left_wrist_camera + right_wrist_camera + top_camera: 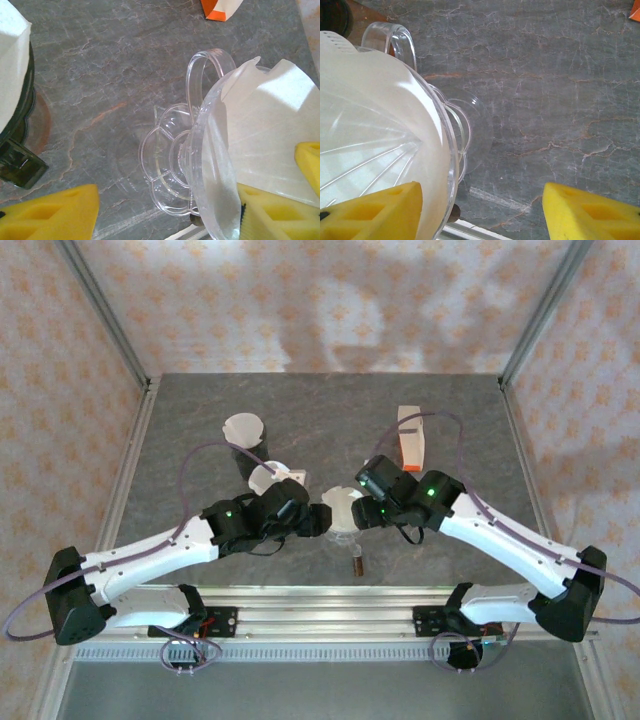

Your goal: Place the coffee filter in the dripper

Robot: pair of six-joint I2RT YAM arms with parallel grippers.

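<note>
so the filter [270, 130] looks seated in the clear dripper [167, 155], middle of the desk [560, 100] toward the near edge; left jaws and right jaws both open, flanking it; I'd nudge the paper flush gently, without tipping the dripper.

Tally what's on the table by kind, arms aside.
White paper filters: 3, one inside the dripper
Clear dripper: 1
Dark stand: 1
Orange-and-white packet: 1
Small brown item: 1
Total: 7
</note>
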